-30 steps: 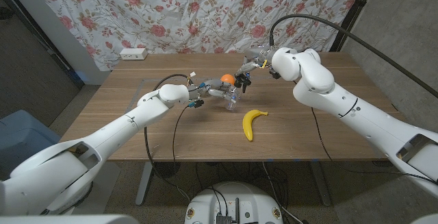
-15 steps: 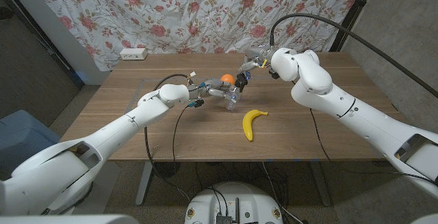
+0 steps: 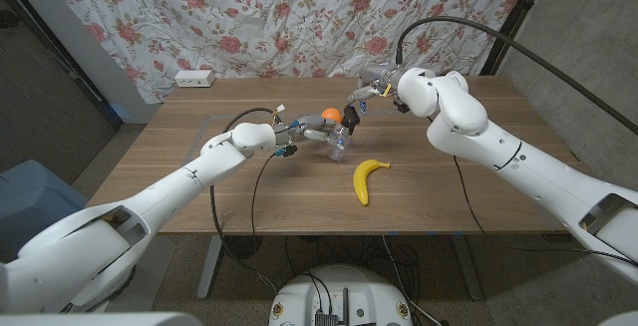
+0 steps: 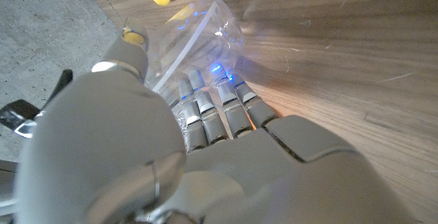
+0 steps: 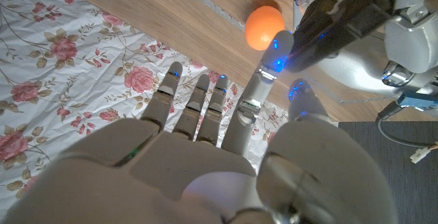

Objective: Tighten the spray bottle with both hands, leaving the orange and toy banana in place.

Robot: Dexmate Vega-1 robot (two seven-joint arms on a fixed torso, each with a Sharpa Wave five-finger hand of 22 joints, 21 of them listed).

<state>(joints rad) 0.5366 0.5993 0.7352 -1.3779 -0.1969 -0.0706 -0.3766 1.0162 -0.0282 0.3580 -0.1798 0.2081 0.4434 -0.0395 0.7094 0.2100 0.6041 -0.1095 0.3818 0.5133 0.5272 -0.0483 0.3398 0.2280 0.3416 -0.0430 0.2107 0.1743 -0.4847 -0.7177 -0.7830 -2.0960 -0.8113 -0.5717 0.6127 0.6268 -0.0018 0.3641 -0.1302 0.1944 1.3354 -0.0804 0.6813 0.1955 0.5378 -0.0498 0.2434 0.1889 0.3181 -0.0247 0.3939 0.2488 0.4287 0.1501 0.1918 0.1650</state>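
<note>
Your left hand (image 3: 311, 133) gripped the clear spray bottle (image 3: 337, 145); your right hand (image 3: 360, 104) hovered near its black nozzle (image 3: 350, 120) beside the orange (image 3: 330, 116).

A makeshift lab: floral curtain (image 3: 299, 17) backdrop, wooden table (image 3: 233, 201), power strip (image 3: 194, 78), concrete floor

From my seat I see a wooden table (image 3: 199, 181) on pale metal legs, a floral curtain (image 3: 299, 17) hung behind it, a white power strip (image 3: 194, 78) at the far left edge, grey floor (image 3: 120, 157), and something blue (image 3: 30, 191) beside the table.
</note>
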